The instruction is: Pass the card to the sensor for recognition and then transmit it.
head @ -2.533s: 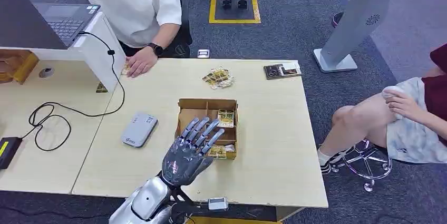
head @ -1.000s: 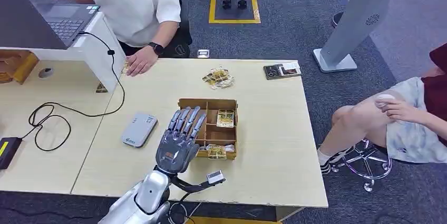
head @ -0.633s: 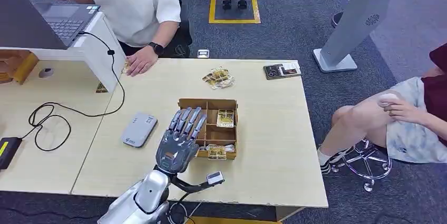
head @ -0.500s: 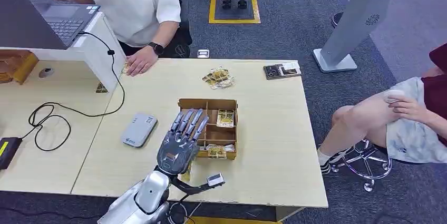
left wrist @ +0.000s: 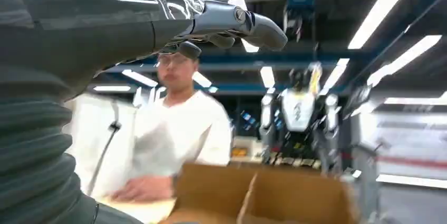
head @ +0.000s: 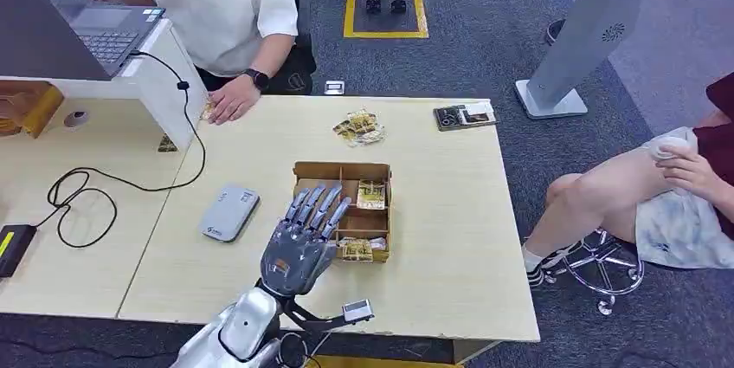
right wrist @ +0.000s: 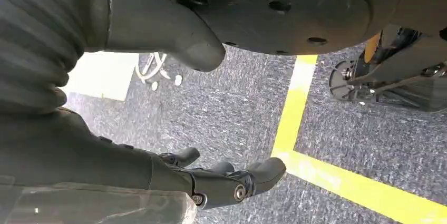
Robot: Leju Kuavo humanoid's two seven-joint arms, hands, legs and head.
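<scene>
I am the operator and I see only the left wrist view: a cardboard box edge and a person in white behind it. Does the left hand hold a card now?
Observer: No. In the head view the left hand holds nothing; its fingers are spread above the box.
Operator: Where are the cards?
Observer: One card lies in the far right compartment, another in the near right one.
Operator: And the sensor?
Observer: The grey sensor lies on the table, left of the box.
</scene>
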